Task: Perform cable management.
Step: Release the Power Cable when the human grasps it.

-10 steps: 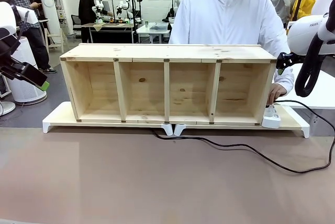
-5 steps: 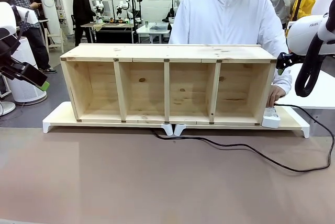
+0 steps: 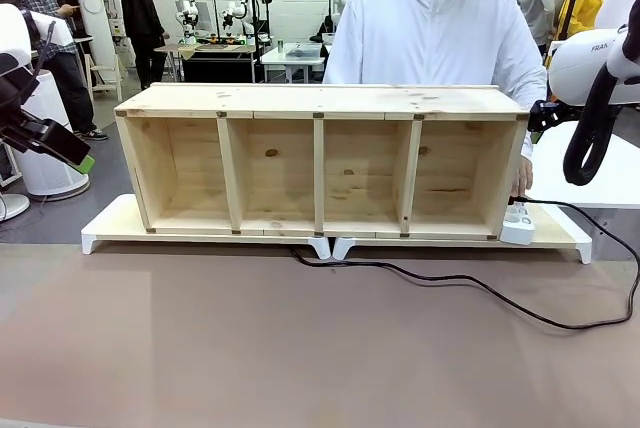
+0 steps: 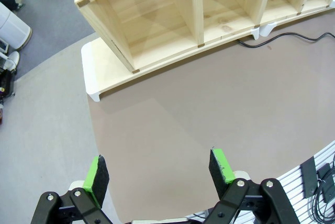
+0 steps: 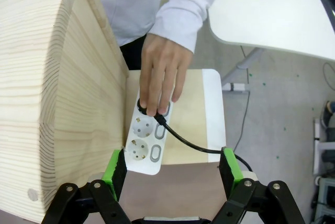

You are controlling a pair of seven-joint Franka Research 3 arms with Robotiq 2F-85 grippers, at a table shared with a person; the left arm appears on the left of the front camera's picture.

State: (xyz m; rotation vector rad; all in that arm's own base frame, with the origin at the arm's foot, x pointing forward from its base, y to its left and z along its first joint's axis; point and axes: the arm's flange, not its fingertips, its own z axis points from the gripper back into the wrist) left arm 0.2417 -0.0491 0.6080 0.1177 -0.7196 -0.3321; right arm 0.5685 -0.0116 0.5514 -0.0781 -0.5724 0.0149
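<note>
Brown tabletop point(image 3: 300, 348) ran across the near side, mostly bare, with the cable point(image 3: 480, 288) snaking over it from under the middle of the wooden shelf point(image 3: 320, 158) out to the right, looping near the right edge and back up to the white power strip point(image 3: 517, 226). Left gripper point(image 4: 157, 169) hung above the near-left table, jaws spread wide, nothing between the green pads. Right gripper point(image 5: 172, 169) hovered over the right end of the shelf, jaws also wide apart, holding nothing, looking down at the strip. Shelf sat on white risers point(image 3: 330, 245), four open compartments, all bare. Beside its right end the person's hand point(image 5: 159, 72) pressed the cable's plug point(image 5: 152, 111) at the far socket of the strip, fingers touching it. Person in a white top point(image 3: 435, 28) stood at the far side, behind the shelf. Risks, judged: right gripper coming down now could hit the hand, which sits right in its path; grabbing the slack cord and pulling could yank the plug or drag the light strip off its riser; the loop at the table's right edge could snag on the right arm's hose point(image 3: 590, 128).
</note>
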